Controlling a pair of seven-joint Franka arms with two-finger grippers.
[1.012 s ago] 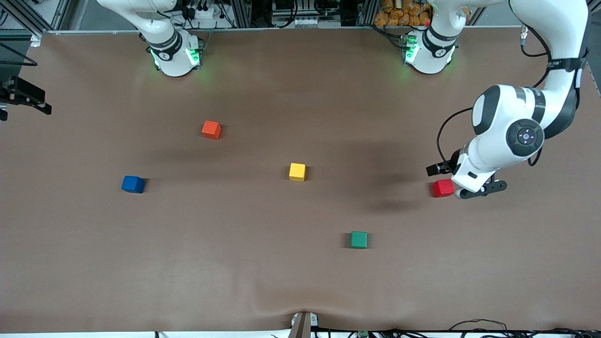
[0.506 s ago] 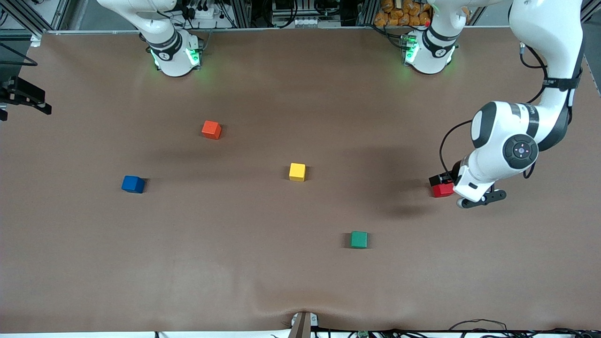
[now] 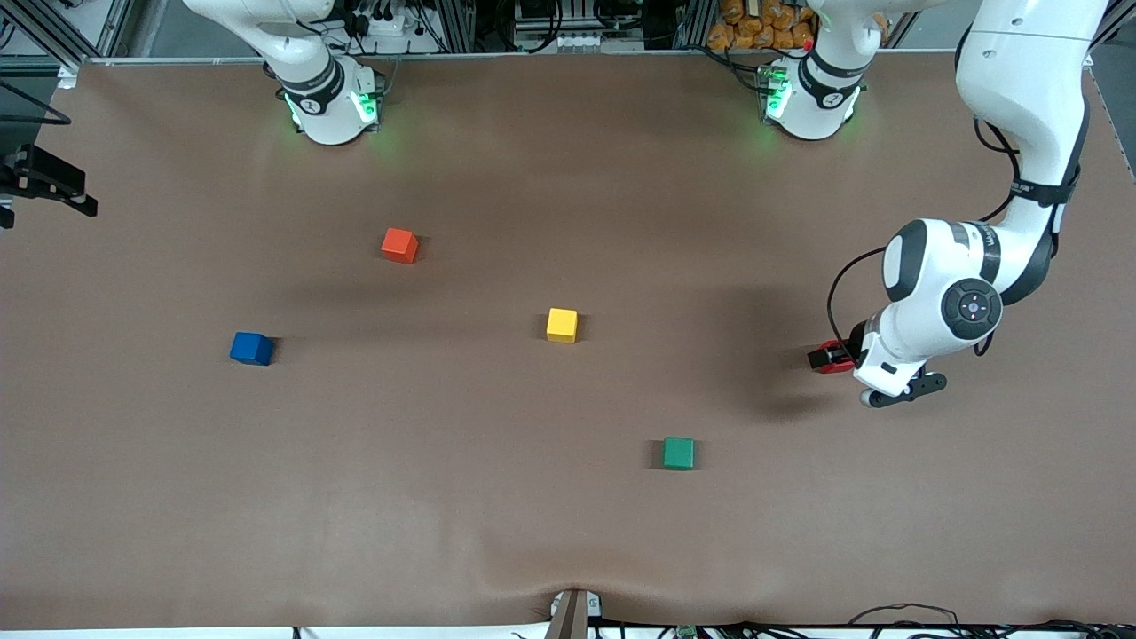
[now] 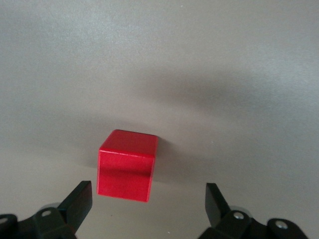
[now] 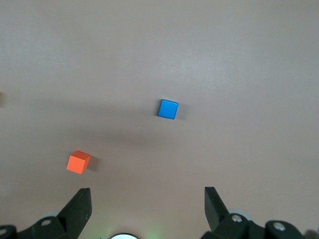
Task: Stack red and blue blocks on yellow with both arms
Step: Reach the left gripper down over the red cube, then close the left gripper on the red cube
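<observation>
Though half-hidden frontally, red block (image 4: 128,165) ungripped.

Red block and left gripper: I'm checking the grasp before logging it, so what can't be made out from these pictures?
- Front view: the left arm's wrist covers most of the red block, so contact cannot be judged.
- Left wrist view: the left gripper is open, with its finger bases cut off by the frame edge.
- Front view: the right gripper is partly out of frame at the left edge.

Five cubes sit well apart on the brown bench (image 3: 497,532): orange-red (image 3: 399,245), blue (image 3: 252,348), yellow (image 3: 561,325), green (image 3: 678,453), and red (image 3: 832,357) toward the left arm's end.
</observation>
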